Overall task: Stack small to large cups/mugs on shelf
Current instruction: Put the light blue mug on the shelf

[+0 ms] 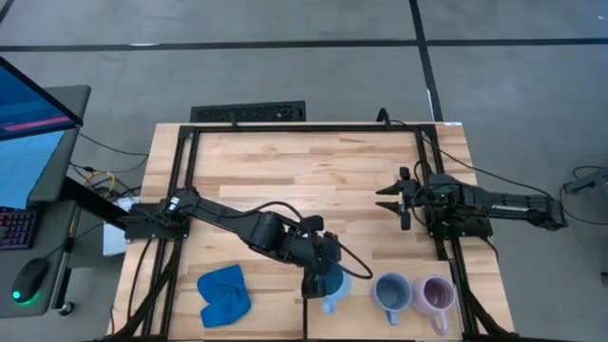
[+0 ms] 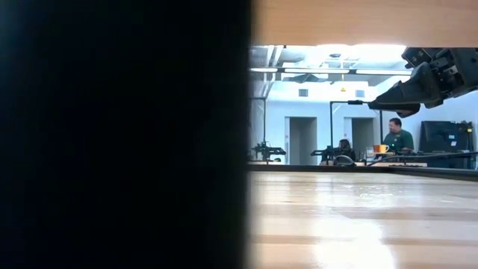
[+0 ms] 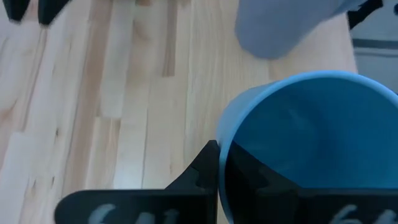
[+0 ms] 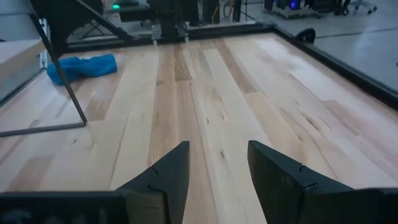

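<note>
Mugs, high view: three in a row along the lower edge, right of centre — sky-blue mug [image 1: 332, 284], grey-blue mug [image 1: 390, 291], lilac mug [image 1: 437, 294]. The two right-hand ones sit just beside each other; sky-blue is a little apart to their left.
Left gripper, high view: left gripper [image 1: 316, 281] sits on the sky-blue mug's rim, clamped tight on the wall. Fingertips are hidden under the wrist.
Right gripper, high view: right gripper [image 1: 388, 197] hangs over bare wood at mid-right, jaws part open, holding nothing, well apart from the mugs.
Shelf, high view: shelf [image 1: 304, 180] is pale wood inside black rails. The blue cloth [image 1: 224, 294] lies at lower left.
Handling, judged: ceramic, so stiff, fairly heavy, glazed and slick, liable to chip against another mug. A rim pinch opposite the handle looks the soundest hold, but nesting will need a level mug.
Low view: left half is blacked out by something close to the lens; no mug visible. A gripper shows at upper right; people sit far behind.
Left wrist view: sky-blue mug [image 3: 311, 146] fills the lower right, one finger [image 3: 202, 171] outside its wall, the other seemingly inside. The grey-blue mug [image 3: 277, 28] is cut off at the top.
Right wrist view: open fingers [image 4: 165, 174] over bare planks; cloth at upper left; mugs out of frame.
</note>
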`<act>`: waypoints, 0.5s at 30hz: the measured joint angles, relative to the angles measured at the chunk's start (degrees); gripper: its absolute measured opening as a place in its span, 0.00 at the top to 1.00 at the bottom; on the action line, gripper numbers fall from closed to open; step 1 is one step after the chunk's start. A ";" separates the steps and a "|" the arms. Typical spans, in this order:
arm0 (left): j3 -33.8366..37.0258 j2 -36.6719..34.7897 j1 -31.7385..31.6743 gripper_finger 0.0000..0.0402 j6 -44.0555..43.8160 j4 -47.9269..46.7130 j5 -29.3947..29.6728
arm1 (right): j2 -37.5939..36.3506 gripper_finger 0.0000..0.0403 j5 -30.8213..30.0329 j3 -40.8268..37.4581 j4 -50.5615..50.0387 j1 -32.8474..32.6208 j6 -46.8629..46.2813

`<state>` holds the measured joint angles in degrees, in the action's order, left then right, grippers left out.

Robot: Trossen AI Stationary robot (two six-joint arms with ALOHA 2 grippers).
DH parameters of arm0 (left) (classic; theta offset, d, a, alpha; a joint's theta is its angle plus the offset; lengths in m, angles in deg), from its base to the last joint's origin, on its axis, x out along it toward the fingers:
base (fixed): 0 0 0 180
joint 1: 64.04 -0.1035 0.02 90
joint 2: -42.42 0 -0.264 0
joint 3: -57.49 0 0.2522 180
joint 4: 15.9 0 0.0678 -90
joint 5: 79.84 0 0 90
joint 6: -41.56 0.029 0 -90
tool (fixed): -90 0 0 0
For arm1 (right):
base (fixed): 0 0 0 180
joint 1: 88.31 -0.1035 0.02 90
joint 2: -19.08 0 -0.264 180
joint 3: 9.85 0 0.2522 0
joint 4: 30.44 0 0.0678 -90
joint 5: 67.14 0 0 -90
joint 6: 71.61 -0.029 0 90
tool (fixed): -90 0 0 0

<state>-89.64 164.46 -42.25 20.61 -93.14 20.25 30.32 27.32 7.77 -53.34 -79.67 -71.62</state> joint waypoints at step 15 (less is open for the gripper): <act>0.25 2.30 0.02 1.00 -2.30 0.24 -2.09 | 0.92 0.55 0.01 0.00 -0.03 0.00 0.04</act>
<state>-89.39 166.76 -42.24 18.31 -92.90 18.16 31.24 27.33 7.77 -53.37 -79.67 -71.58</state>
